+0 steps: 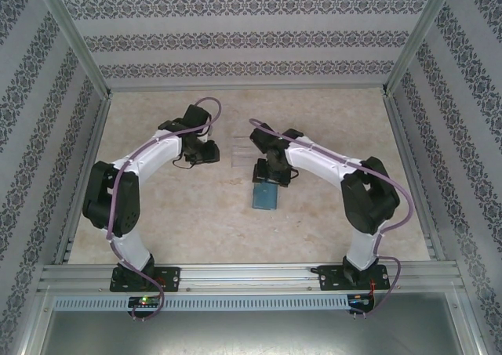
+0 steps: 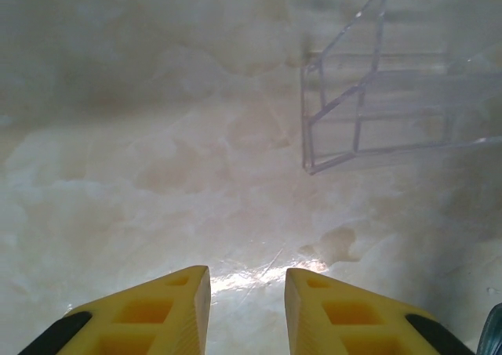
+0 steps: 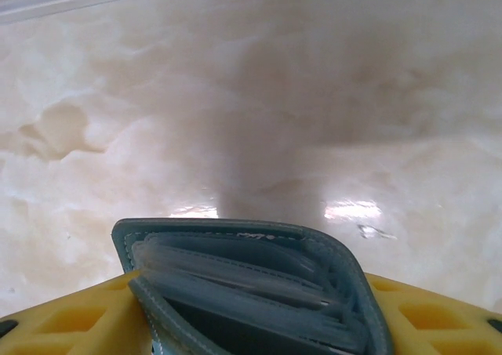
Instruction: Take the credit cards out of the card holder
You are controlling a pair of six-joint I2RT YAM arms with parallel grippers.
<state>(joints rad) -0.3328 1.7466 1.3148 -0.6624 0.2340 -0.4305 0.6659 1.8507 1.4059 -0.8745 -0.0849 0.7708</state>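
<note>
The teal card holder [image 1: 264,198] is held above the table in front of the right arm, its far end in my right gripper [image 1: 269,181]. In the right wrist view the holder [image 3: 259,241] stands edge-up and bowed between the yellow fingers [image 3: 70,320], which press on both its sides; my right gripper [image 3: 249,284] is shut on it. Thin pale edges [image 3: 235,275] show between its grey-blue pocket layers; I cannot tell whether they are the credit cards. My left gripper [image 2: 247,275] hovers open over bare table, nothing between its fingers, left of the holder [image 1: 209,154].
A clear plastic tray [image 2: 376,104] with dividers [image 1: 239,147] stands just ahead and right of the left gripper, between the two grippers. Patterned walls and metal rails [image 1: 86,159] border the beige marbled table.
</note>
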